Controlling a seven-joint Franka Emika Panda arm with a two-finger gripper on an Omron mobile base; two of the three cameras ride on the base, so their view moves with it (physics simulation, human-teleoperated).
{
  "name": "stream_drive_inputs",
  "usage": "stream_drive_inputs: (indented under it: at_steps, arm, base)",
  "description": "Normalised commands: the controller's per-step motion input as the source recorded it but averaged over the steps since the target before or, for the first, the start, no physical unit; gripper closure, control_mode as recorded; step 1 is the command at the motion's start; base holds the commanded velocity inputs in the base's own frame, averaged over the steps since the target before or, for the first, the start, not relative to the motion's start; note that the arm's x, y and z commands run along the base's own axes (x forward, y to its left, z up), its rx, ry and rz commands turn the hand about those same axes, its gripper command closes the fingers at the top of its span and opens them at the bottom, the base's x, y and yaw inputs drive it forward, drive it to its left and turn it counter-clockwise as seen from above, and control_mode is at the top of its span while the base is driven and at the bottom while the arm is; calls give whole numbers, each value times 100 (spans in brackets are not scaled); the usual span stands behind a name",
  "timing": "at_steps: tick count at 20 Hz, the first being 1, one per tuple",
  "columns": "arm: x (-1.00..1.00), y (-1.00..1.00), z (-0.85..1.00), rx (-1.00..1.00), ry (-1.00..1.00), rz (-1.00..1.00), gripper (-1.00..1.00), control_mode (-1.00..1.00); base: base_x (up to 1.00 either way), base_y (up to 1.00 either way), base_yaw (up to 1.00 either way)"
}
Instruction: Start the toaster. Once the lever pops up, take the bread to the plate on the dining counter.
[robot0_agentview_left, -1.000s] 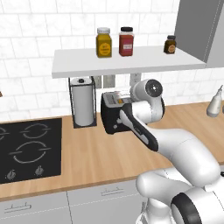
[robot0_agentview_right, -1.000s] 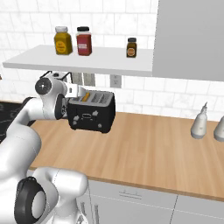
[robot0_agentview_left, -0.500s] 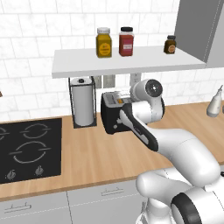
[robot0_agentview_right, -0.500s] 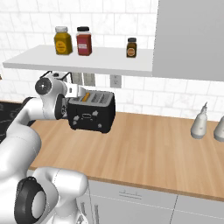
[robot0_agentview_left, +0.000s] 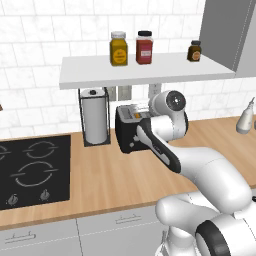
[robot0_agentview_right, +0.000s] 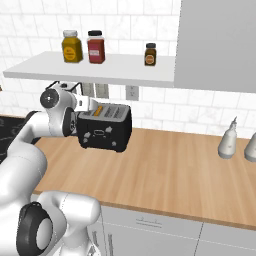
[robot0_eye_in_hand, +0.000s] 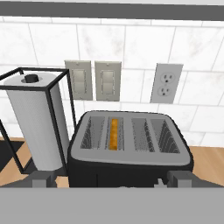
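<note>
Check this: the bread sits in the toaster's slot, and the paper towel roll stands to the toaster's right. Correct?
No. In the hand view the paper towel roll stands to the left of the toaster, not the right. The bread does sit in a slot.

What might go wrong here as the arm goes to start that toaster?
The open gripper sits close against the toaster, so it may shove it instead of starting it. The paper towel holder stands right beside, easy to knock. The bread sits deep in a narrow slot, hard to grasp later.
</note>
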Motion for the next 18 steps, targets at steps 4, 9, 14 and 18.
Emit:
stream_drive_inputs:
  at_steps: [4,9,14,18]
  arm:
    - [0,0,0,0,0,0,-100,-100]
    - [0,0,0,0,0,0,-100,-100]
    - [0,0,0,0,0,0,-100,-100]
    - [0,0,0,0,0,0,-100,-100]
  base:
    - [0,0,0]
    - [0,0,0]
    - [0,0,0]
    - [0,0,0]
